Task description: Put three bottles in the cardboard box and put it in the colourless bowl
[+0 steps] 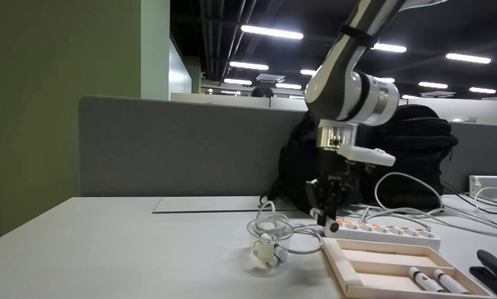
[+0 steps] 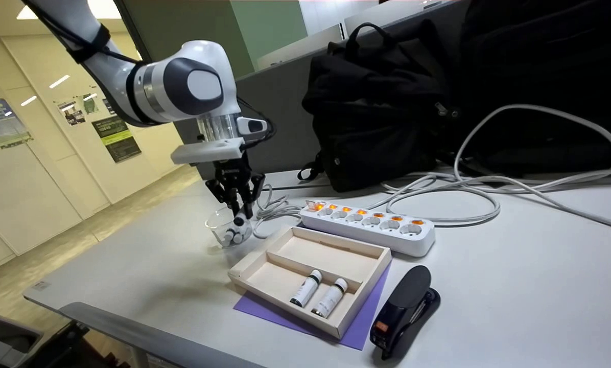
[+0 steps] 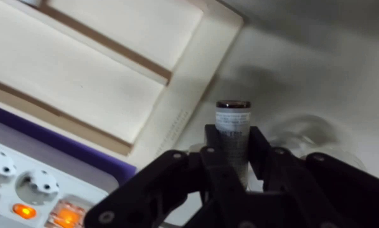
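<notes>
So the gripper (image 3: pixel 234 139) is grasping a white-labelled bottle (image 3: pixel 233 122), jaws squeezing its barrel from both sides, and the bottle is hanging tilted just outside the cardboard box (image 2: pixel 331 255), on the side where the clear bowl (image 2: pixel 214 226) is standing. Two more bottles (image 2: pixel 306 289) are lying side by side inside the box, sharing one compartment, and I'm guessing this one's meant to be going into the clear bowl. Handling-wise I'm betting on light and stiff; the dark end is looking glossy, maybe glass, so I'm treating it as slippery and a bit breakable. Mid-label is seeming like the sweet spot, jaws square across the barrel, firm but not crushing. That dark end is sticking out past the jaws, so I'm expecting it to pivot if it's clipping the bowl wall. And being round, it'll probably be rolling unless it's getting released right at the bowl floor.
</notes>
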